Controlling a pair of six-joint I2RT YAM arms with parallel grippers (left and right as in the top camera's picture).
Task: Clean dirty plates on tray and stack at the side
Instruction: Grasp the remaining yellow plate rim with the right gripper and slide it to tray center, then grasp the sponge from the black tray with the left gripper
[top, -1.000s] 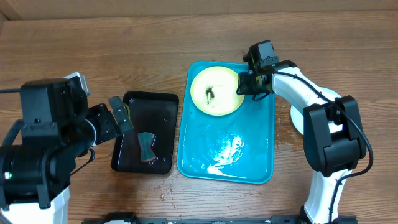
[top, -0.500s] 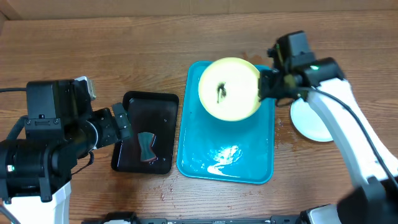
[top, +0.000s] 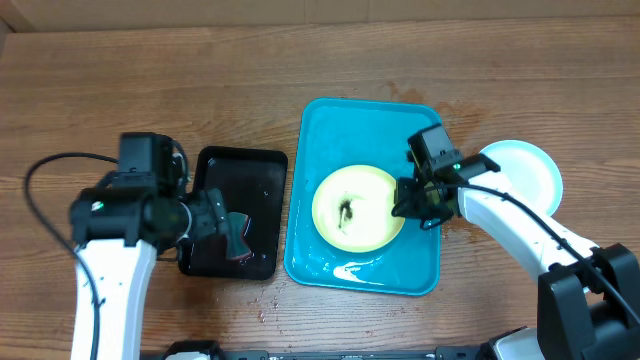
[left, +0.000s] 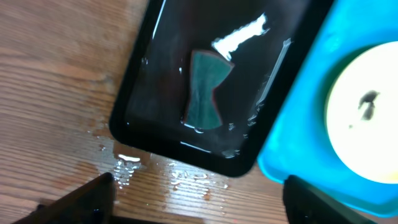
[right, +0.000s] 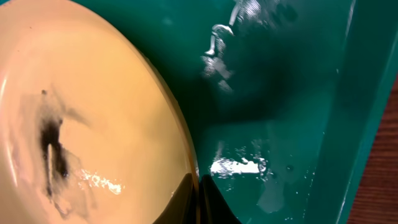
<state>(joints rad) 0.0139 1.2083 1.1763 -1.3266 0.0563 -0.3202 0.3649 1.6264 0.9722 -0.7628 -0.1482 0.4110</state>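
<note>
The right gripper (top: 408, 200) is clamped on the smeared plate's (top: 355, 208) right rim, its fingertips (right: 214, 208) mostly cut off in the wrist view. I cannot tell whether the plate rests on the tray (top: 335, 130), right of the table's centre. That arm partly hides a blue plate (top: 525, 170) near the right edge. The left gripper (left: 199, 183), jaws wide and empty, hovers over a black tray (left: 155, 81) and its sponge (left: 205, 90).

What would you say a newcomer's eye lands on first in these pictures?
The bright turquoise tray mid-table, where the right gripper pinches the right edge of a yellow-rimmed plate marked with a dark smear. Left of it, the open left gripper hangs over a wet black tray holding a dark sponge, and a light blue plate sits on the table at far right.
</note>
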